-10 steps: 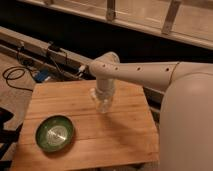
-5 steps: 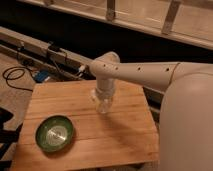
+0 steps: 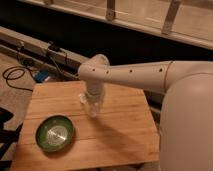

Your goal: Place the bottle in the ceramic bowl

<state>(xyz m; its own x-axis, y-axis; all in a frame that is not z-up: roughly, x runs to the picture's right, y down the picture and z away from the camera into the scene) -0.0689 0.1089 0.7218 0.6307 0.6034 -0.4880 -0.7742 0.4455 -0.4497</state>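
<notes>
A dim room with a dark band of wall behind, a pale ledge running across the top and a long rail lower down on the left, where black cables (image 3: 14, 75) loop on the floor beside a small blue object (image 3: 42, 76). In front stands a wooden table (image 3: 125, 137) of light planks, seen from above.

The robot's white body (image 3: 187, 127) fills the right edge, and its arm (image 3: 135, 76) reaches leftward over the far half of the table, bending at a rounded joint and pointing straight down. The gripper (image 3: 93, 106) hangs below that joint, near the middle of the tabletop, over the wood. Its fingers are clenched together around a whitish, translucent shape: the bottle (image 3: 93, 112), held upright at the tip, its lower end over or touching the planks — which of the two I cannot tell, nor how high it is. The bottle's cap and label are not distinguishable.

The ceramic bowl (image 3: 55, 133) sits on the table's near left part — round, green-glazed, with a paler shiny centre. It lies left of and nearer than the gripper, apart from it, with bare wood between them.
</notes>
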